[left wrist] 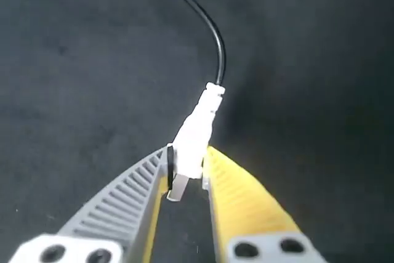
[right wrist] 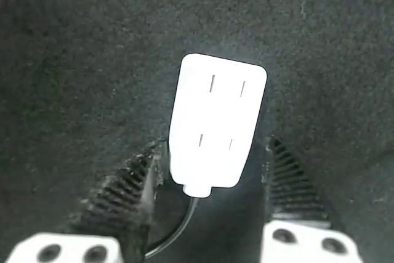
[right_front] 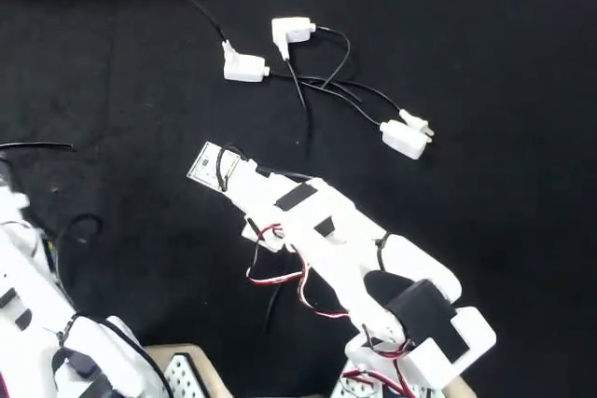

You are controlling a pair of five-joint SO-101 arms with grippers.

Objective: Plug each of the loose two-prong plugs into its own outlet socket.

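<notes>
Left wrist view: plug (left wrist: 194, 143) clamped endwise in left gripper (left wrist: 184, 180); pivot judged likely. Right gripper (right wrist: 212, 149) spread astride outlet socket (right wrist: 215, 109), 9 o'clock of table (right_front: 485, 62) centre; unheld, may be shoved.

White plug (left wrist: 198, 124) on black cord (left wrist: 221, 60), grey-and-yellow ribbed left claw (left wrist: 186, 158), white outlet block (right wrist: 215, 121), black cloth (right_front: 513, 90)
</notes>
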